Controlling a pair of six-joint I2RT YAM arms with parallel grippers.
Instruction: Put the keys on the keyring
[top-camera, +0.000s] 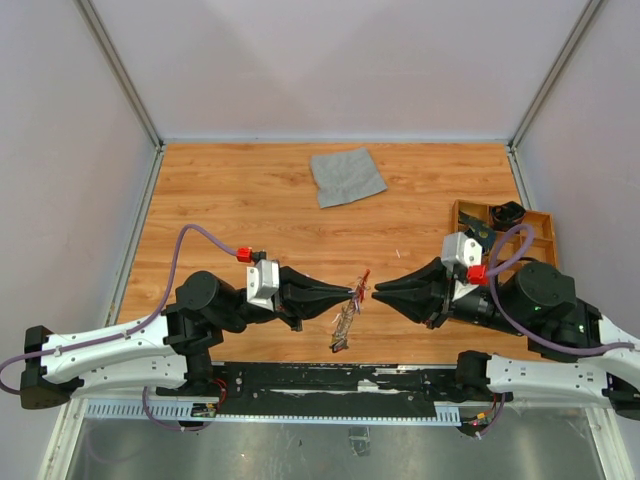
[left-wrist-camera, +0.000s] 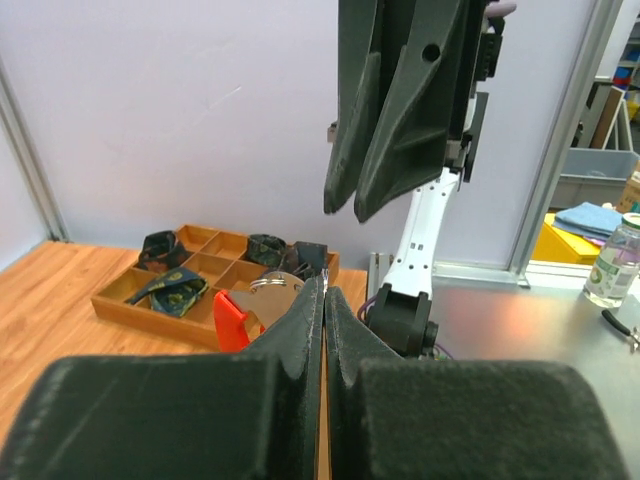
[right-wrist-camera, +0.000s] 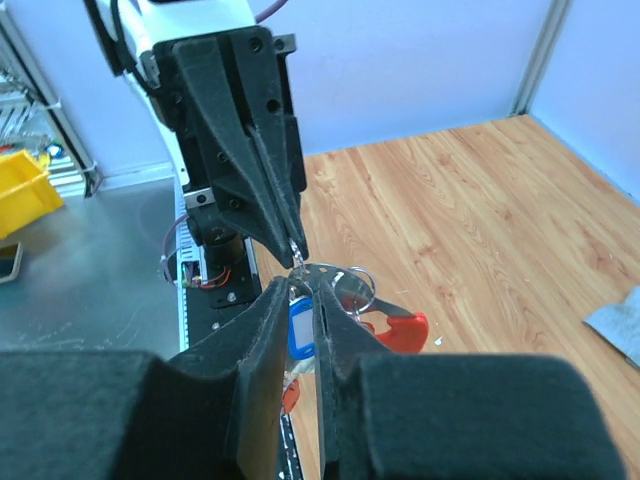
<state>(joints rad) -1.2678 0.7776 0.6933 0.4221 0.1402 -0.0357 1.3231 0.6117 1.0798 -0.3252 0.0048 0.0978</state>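
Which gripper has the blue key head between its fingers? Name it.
Neither: the blue key head hangs short of the right gripper's fingers, while the left gripper is pinched shut.

Black two-finger claws: two, left claw (top-camera: 350, 291), right claw (top-camera: 376, 294)
Red oval plastic keyring (right-wrist-camera: 400, 328): one
Blue-headed silvery metal key (right-wrist-camera: 301, 330): one countable
Grey cloth square (top-camera: 347, 176): one
Wooden compartment tray (top-camera: 466, 214): one

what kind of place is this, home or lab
Most likely a robotics lab cell: a wood-grain tabletop boxed in by lilac panels on aluminium posts, a left arm and right arm bolted at its near edge, a steel bench with a yellow bin beside it.
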